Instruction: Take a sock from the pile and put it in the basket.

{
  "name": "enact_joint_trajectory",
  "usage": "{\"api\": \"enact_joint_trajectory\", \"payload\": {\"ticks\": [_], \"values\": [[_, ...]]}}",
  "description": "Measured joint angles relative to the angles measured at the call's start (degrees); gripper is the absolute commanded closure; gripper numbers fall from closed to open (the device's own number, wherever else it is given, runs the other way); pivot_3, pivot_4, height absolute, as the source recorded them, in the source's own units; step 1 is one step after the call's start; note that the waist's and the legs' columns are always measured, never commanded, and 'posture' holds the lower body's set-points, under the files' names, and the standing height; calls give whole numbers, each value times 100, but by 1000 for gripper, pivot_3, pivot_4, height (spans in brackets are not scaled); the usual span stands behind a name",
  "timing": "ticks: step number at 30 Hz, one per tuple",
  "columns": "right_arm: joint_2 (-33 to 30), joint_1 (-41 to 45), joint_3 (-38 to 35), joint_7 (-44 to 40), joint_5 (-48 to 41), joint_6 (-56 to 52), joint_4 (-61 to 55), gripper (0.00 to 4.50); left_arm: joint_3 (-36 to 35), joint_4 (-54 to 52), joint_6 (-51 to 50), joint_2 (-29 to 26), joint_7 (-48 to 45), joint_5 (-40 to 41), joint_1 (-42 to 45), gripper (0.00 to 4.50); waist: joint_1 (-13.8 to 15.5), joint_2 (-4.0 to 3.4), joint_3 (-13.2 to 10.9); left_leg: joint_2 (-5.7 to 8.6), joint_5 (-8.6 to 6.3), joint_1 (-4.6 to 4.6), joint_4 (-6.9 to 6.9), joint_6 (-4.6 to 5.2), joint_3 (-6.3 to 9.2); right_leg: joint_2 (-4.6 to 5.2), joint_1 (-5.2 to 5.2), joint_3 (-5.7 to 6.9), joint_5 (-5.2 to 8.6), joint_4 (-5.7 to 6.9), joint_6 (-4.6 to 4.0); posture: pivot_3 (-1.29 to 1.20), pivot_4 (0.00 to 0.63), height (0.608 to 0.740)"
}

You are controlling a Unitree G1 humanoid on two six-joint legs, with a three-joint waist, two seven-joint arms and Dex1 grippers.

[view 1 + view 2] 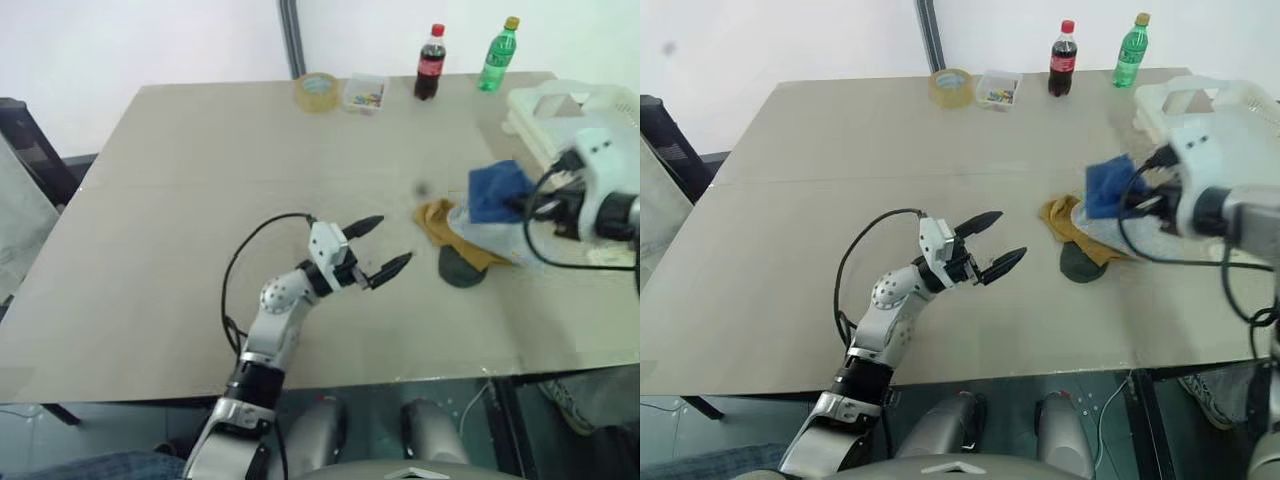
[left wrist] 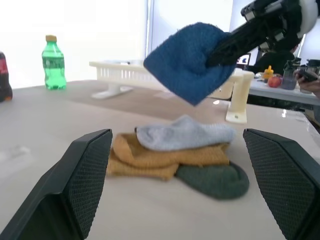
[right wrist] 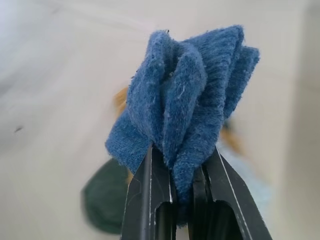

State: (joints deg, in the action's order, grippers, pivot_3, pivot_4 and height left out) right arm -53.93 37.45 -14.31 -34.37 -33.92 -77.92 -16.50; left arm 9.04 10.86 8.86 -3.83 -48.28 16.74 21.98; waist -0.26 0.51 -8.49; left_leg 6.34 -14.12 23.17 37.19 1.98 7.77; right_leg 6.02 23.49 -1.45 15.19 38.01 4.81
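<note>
1. A soft royal-blue sock [image 3: 186, 95] was seen bunched and pinched between the closed black fingers of the right gripper [image 3: 186, 200], its folds rising past the fingertips.

2. The sock was held clear of the beige table [image 1: 200, 200], above the small loose pile of socks [image 2: 175, 155]; below the gripper lay a pale grey-blue sock [image 2: 185, 135], a mustard-yellow sock [image 2: 150, 157] and a dark green-grey sock [image 2: 215, 180].

3. The large, shallow, cream-white plastic basket with latticed sides [image 1: 575, 110] was pictured beyond the right gripper, at the table's far right corner, near but apart from the pile.

4. The left gripper [image 1: 382, 247] was shown with its fingers spread wide and nothing between them, above bare table and well apart from the pile, towards which it pointed.

5. The step in hand was judged to be the carry to the basket. It was thought best done with the pinch kept firm, since only a fold of cloth was caught, and with the sock kept high enough to pass the basket's wall.

6. Release was considered safest once the whole sock hung over the basket's open interior rather than its rim.

7. A roll of tape [image 1: 317, 91], a small clear box [image 1: 364, 93], a dark cola bottle [image 1: 430, 63] and a green bottle [image 1: 498, 54] stood at the far edge, away from the likely path.
</note>
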Motion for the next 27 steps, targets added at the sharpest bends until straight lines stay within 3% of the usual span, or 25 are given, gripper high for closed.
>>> {"api": "enact_joint_trajectory", "payload": {"ticks": [8, 16, 21, 27], "values": [[-454, 783, 314, -118, 939, 1519, 2908, 4481, 101, 413, 287, 336, 125, -199, 503, 0, 11, 2, -3, 7, -1, 19, 12, 2, -3, 2, 10, -2, -4, -3, 7, 0, 150, 740], [-220, 2740, 299, 50, 1825, 4108, 7516, 4481, 272, 476, 275, 433, 109, -253, 776, 0, -35, -6, -12, 9, 0, 19, 7, 2, -7, -1, 12, -8, -4, -4, 7, 0, 150, 740], [54, 2956, -27, 593, 1920, 4827, 8797, 2494, 267, 552, 273, 438, 112, -257, 807, 0, -33, -7, -12, 8, 0, 21, 8, 2, -11, 0, 13, -12, -5, -5, 8, 0, 150, 740], [126, 2897, 235, 704, 2480, 5531, 9124, 29, 266, 552, 271, 426, 124, -257, 810, 0, -37, -16, -16, 10, 0, 24, 12, 3, -13, -1, 19, -14, -5, -1, 9, 0, 150, 740]]}}
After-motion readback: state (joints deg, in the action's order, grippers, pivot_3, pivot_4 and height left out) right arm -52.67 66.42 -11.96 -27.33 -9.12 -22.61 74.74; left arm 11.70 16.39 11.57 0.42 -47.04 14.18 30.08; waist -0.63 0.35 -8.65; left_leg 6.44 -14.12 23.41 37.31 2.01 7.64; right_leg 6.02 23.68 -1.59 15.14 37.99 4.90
